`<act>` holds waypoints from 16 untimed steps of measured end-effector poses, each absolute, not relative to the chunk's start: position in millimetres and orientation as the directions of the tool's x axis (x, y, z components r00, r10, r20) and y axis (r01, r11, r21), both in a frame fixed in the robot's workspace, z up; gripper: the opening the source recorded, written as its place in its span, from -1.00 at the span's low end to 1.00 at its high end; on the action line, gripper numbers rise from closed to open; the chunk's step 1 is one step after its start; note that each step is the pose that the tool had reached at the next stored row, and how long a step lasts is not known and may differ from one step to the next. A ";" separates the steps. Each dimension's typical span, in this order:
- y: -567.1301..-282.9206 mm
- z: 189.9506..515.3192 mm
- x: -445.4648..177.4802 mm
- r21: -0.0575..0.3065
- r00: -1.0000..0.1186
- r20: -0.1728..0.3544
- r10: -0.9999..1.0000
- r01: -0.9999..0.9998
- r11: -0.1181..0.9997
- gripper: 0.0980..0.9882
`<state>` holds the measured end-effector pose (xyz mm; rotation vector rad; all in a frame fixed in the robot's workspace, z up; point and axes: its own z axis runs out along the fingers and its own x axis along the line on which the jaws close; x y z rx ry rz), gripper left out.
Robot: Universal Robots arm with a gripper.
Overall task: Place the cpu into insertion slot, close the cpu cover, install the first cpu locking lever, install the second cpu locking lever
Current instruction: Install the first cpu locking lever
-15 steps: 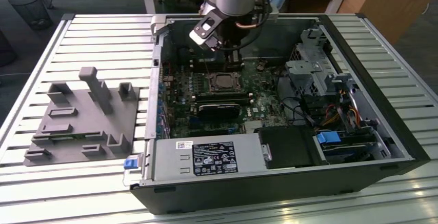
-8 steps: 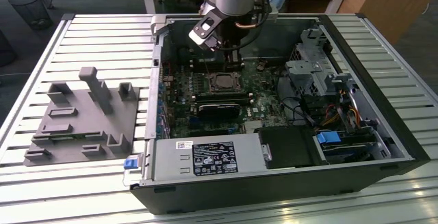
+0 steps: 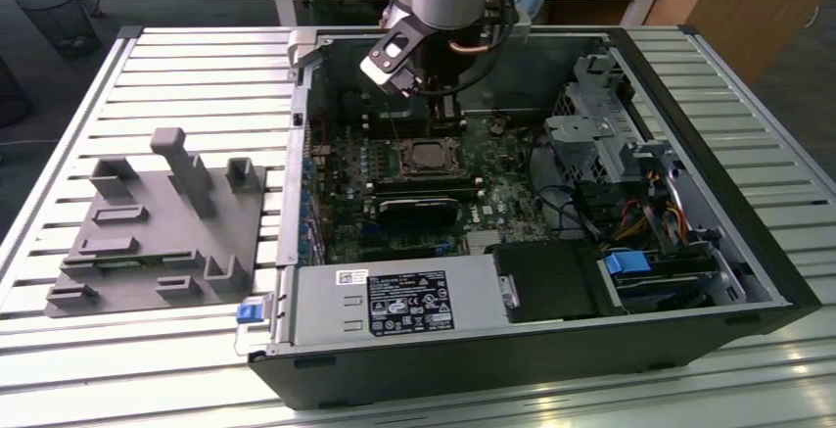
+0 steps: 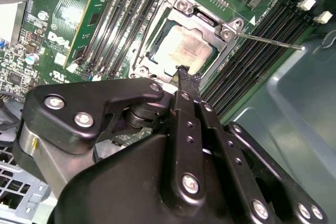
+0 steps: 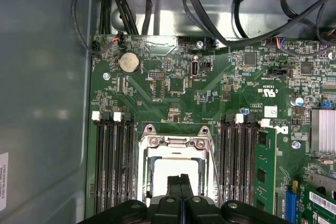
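The cpu (image 5: 170,167) is seen sat inside the silvery cpu cover (image 5: 177,141) — the gripper (image 5: 181,178) is parked right by it, fingers (image 5: 174,187) pressed together. Black memory slots (image 5: 115,161) are lined up either side on the green board (image 5: 173,103).

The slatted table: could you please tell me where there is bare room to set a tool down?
At the exterior view's left, the table has bare slats beyond and in front of the grey fixture; at its right, along the computer case. Inside the case it is crowded, with the claw over the cpu.
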<state>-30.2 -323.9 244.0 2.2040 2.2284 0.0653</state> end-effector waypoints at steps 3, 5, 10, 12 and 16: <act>-323.9 244.7 -30.2 0.035 -0.011 0.025 1.000 0.999 0.010 -0.98; -323.9 245.9 -30.2 0.034 -0.011 0.025 1.000 0.999 0.010 -0.98; -323.9 250.6 -30.1 0.034 -0.011 0.025 1.000 0.999 0.010 -0.98; -323.9 251.9 -30.1 0.034 -0.011 0.025 1.000 0.999 0.010 -0.98; -323.9 254.2 -30.1 0.034 -0.011 0.025 1.000 0.999 0.010 -0.98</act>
